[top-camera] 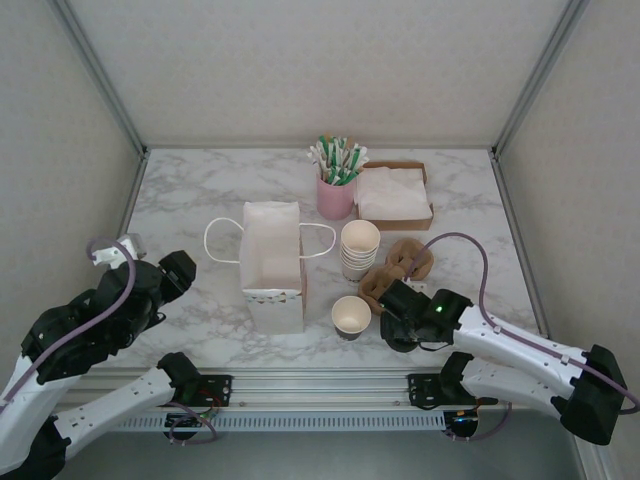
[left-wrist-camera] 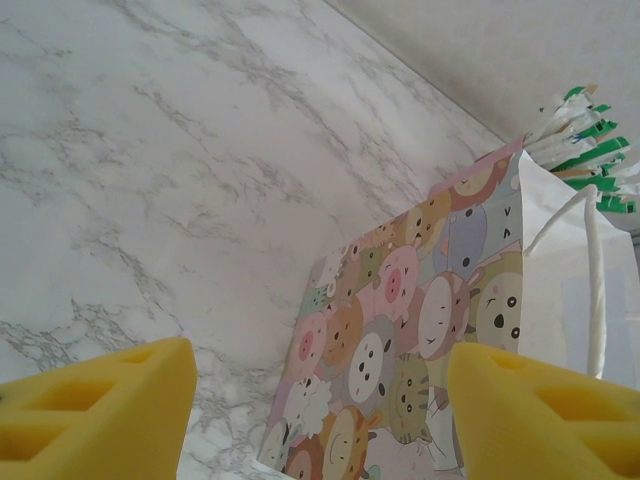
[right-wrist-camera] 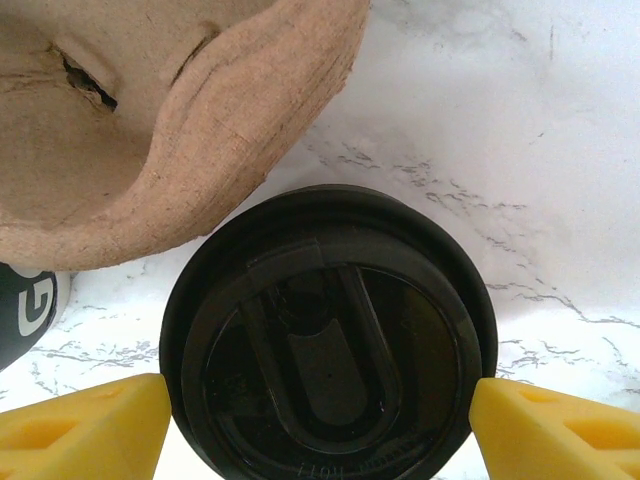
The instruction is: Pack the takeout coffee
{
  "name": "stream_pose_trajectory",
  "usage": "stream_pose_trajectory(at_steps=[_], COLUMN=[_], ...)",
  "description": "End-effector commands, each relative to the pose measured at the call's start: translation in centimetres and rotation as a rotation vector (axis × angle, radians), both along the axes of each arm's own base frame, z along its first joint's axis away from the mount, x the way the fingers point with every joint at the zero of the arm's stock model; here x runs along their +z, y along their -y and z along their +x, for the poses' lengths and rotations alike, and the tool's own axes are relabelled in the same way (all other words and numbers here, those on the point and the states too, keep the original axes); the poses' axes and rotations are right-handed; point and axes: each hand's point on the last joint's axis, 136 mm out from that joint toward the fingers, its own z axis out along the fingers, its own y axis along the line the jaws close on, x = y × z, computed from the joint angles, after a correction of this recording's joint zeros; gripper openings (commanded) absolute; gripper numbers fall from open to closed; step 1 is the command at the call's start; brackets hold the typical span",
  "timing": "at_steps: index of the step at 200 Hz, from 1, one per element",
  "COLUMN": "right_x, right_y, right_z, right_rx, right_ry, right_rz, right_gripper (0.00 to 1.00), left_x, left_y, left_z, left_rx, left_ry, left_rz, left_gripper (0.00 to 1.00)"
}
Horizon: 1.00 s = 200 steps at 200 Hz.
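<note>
A round black lid [right-wrist-camera: 330, 340] lies flat between my right gripper's yellow fingertips [right-wrist-camera: 90, 425], which touch its rim on both sides. Whatever is under the lid is hidden, so I cannot tell whether this is the takeout coffee or a lid without a cup. My right gripper [top-camera: 393, 312] [right-wrist-camera: 320, 425] sits low by the brown pulp carrier [top-camera: 398, 268] [right-wrist-camera: 170, 120]. A lidless cream cup [top-camera: 351, 315] with a dark sleeve stands just to its left. Far to the left, my left gripper [top-camera: 176, 272] [left-wrist-camera: 320, 420] is open and empty, facing the paper bag's cartoon-printed side [left-wrist-camera: 400, 340].
The open white paper bag [top-camera: 271, 262] stands mid-table, its handles out to both sides. A stack of lidless cups [top-camera: 360, 248] is beside it. Behind are a pink cup of stirrers [top-camera: 335, 190] [left-wrist-camera: 585, 140] and a cardboard napkin box [top-camera: 395, 193]. Walls enclose the table.
</note>
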Motion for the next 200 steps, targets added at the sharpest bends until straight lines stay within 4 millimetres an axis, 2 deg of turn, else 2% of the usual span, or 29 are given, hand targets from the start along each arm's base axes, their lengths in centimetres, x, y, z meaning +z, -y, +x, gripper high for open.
stream_pose_trajectory(at_steps=[1,81,132,200], right_x=[-0.50,-0.55,-0.63,-0.62], right_y=[0.58,1.06,1.25,1.34], right_z=[0.10,0.04,0.15,0.31], right_rx=[-0.005,-0.007,-0.013,-0.024], right_ry=[-0.001,0.000,-0.002,0.010], right_rz=[-0.034,-0.056,-0.079,-0.076], right_gripper=[0.80,0.79,0.86,0.82], left_x=[-0.50,-0.50,-0.46,-0.62], left_y=[-0.09,-0.03,-0.04,0.03], left_z=[-0.28,-0.15,-0.11,0.02], left_rx=[0.004,0.006,0.007,0.010], left_ry=[-0.015,-0.015,-0.013,-0.016], left_rz=[-0.010,-0.004,-0.002,0.004], left_gripper=[0.67,0.67,0.67,0.67])
